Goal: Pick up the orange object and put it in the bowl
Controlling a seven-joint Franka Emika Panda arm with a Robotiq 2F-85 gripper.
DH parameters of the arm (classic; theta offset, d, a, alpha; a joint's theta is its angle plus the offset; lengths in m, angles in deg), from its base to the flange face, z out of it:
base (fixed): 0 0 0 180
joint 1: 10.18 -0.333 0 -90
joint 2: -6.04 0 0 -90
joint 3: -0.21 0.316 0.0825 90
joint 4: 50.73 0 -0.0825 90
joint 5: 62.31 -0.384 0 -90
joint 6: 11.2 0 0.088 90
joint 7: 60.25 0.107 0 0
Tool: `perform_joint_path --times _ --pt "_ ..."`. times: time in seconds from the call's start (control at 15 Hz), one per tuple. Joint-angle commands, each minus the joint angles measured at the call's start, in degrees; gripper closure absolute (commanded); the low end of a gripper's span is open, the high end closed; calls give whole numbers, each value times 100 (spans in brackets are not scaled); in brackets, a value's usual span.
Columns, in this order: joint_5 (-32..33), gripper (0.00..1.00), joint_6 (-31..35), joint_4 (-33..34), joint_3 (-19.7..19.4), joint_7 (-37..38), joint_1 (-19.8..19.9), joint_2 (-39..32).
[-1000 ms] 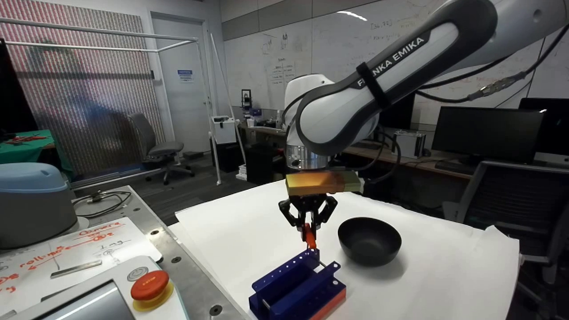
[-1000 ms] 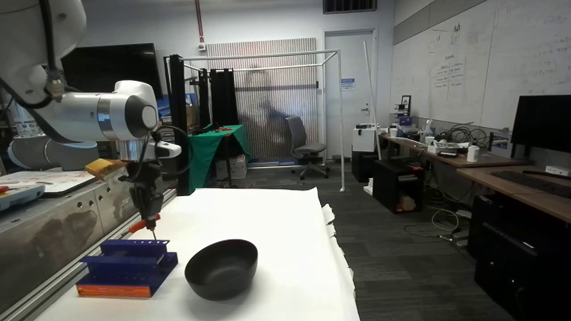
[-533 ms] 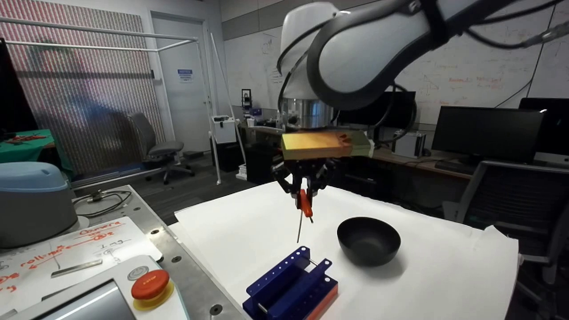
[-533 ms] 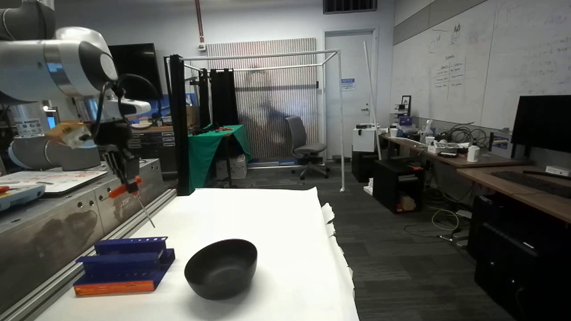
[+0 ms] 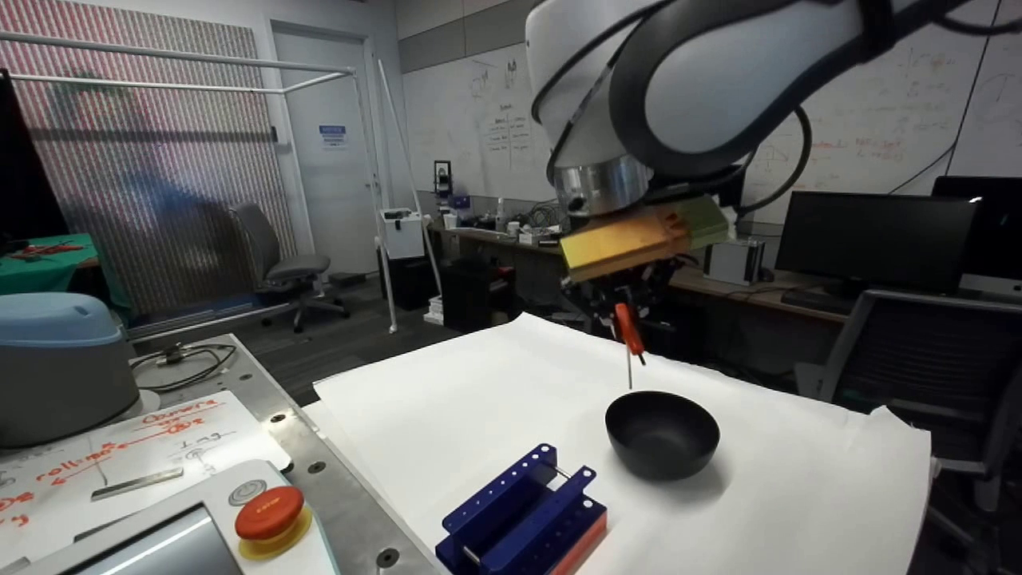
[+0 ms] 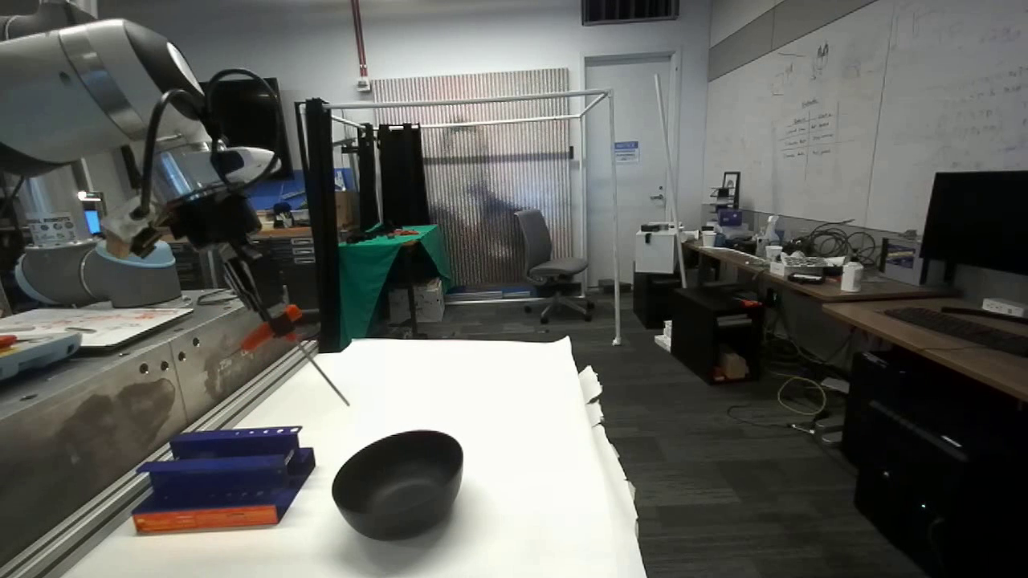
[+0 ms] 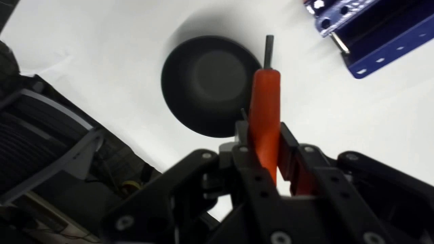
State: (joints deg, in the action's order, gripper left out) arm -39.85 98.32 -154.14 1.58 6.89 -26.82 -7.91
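The orange tool [image 7: 265, 105] looks light, stiff, maybe slick — I'd hold it mid-handle. I've got the gripper [image 7: 264, 137] clamped on it, both higher than the bowl [image 5: 663, 439] — near it, not touching.

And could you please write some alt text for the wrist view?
The gripper holds an orange-red tool, which in the picture overlaps the right edge of a round black bowl on a white surface. Part of a blue rack with holes shows at upper right.
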Motion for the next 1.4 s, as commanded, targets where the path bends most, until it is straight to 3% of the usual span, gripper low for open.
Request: perform_joint_path --times 0.0,0.4,0.47,0.53,0.73,1.13,1.33 --pt "104 90 -449 192 -3 104 210 -495" --pt "20 90 -249 493 -145 -32 427 -1338" --pt "1 74 -265 543 -169 -41 436 -1419" --pt "-25 53 -205 572 -183 -26 446 -1472" --pt "-134 44 -108 606 -187 -112 493 -1508" --pt "-1337 1 939 -15 108 -1376 812 -935" --pt "-1993 0 1418 -496 231 -2125 900 -450"
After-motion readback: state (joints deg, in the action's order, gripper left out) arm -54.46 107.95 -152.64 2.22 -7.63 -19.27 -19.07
